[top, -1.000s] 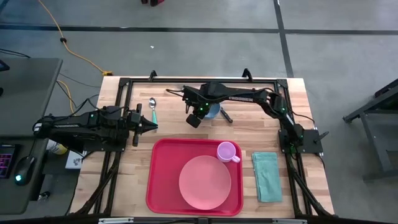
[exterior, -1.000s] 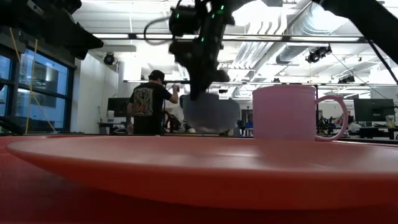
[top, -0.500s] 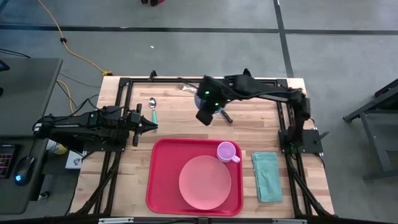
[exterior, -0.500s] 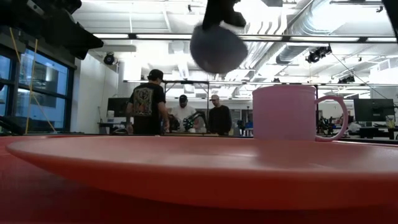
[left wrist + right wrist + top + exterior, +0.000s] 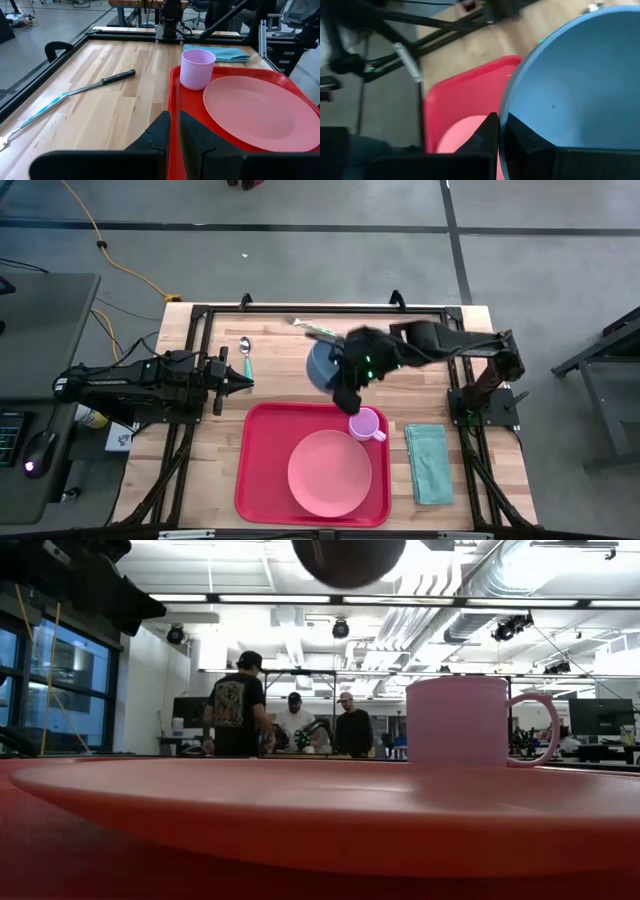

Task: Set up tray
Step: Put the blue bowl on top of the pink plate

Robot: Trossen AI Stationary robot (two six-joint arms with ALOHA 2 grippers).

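The red tray [image 5: 262, 472] lies near the table's front edge and carries a round pink plate [image 5: 329, 473] and a pink mug [image 5: 365, 423]. My right gripper [image 5: 346, 387] is shut on a blue bowl [image 5: 323, 364] high above the table, just beyond the tray's far rim. In the low view only the bowl's dark underside [image 5: 348, 558] shows, at the top. My left gripper [image 5: 247, 383] waits slightly open at the table's left, level with the tray's far left corner and touching nothing. My right gripper pinches the bowl's rim [image 5: 503, 111] between its two fingers, one finger [image 5: 525, 142] inside the bowl and the other [image 5: 479, 139] outside. The fingers slant down from the table's right side. The bowl hangs lifted clear of the table.
A spoon [image 5: 245, 354] with a teal handle lies at the far left. A fork [image 5: 311, 329] and a black-handled knife [image 5: 108, 80] lie on the far wood. A folded teal napkin [image 5: 429, 464] lies right of the tray. People stand in the room behind the table [image 5: 292, 723].
My right gripper has lifted the blue bowl off the far part of the table. It rose high and swung toward the near edge and the tray, turning as it went. The bowl is now clear of the table and at the top of the low view.
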